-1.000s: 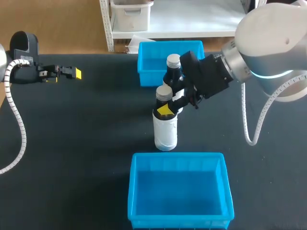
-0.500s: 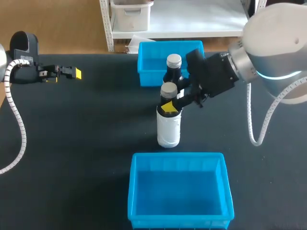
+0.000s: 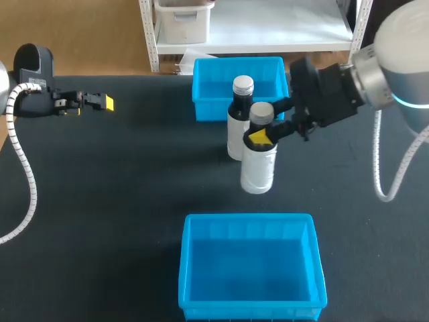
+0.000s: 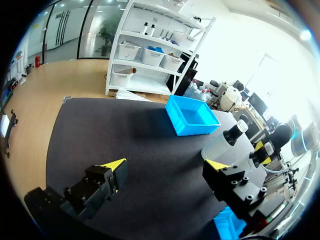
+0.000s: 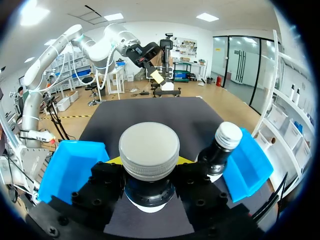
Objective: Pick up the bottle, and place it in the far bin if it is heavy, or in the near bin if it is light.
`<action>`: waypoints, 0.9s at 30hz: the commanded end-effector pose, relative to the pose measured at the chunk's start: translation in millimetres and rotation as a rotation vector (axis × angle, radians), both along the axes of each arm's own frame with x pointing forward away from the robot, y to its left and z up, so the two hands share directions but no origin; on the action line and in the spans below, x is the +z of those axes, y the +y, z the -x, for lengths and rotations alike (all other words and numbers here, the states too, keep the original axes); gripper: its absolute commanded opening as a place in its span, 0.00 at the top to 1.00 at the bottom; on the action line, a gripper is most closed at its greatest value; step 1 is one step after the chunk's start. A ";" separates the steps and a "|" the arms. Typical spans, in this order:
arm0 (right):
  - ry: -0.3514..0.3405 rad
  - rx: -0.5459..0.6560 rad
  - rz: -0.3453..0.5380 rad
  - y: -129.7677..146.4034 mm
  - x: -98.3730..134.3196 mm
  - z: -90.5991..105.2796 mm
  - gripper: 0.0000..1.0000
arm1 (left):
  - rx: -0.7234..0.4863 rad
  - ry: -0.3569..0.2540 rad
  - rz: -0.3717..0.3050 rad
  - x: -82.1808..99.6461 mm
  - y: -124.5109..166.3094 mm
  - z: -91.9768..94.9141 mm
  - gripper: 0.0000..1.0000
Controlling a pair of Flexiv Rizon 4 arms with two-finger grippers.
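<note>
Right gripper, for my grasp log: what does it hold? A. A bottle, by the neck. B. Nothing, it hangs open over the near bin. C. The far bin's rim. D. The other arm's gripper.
A: the right gripper has its yellow-tipped fingers clamped on the neck of the bottle from both sides, just under the cap.

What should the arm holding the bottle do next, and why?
Probably lift the bottle a little higher: the right gripper is shut on its neck, a second bottle stands close beside it, and the far bin and near bin both have walls.
</note>
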State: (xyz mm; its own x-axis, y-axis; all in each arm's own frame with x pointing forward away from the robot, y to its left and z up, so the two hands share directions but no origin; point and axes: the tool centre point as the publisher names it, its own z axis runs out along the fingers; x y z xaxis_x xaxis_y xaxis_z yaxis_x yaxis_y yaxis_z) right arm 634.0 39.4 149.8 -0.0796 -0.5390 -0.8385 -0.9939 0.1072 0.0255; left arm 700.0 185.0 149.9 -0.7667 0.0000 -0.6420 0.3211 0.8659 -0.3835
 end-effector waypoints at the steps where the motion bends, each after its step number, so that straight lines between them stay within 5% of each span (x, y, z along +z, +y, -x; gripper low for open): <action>1: -0.009 -0.014 0.007 -18.3 11.3 5.6 1.00 | 0.000 0.000 0.000 0.0 0.0 0.0 0.00; 14: -0.036 -0.065 0.014 -65.6 28.4 -8.7 1.00 | 0.000 0.000 0.000 0.0 0.0 0.0 0.00; 27: -0.050 -0.061 0.038 -106.2 40.3 -43.1 1.00 | 0.000 0.000 0.000 0.0 0.0 0.0 0.00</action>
State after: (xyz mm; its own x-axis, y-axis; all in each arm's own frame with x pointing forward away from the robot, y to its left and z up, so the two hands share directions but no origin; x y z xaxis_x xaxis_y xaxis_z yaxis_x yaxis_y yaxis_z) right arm 667.2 -61.0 185.5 -0.0715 -0.5698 -0.8187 -0.9820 0.1841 -0.0424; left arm 700.0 185.0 149.9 -0.7667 0.0000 -0.6420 0.3211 0.8659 -0.3835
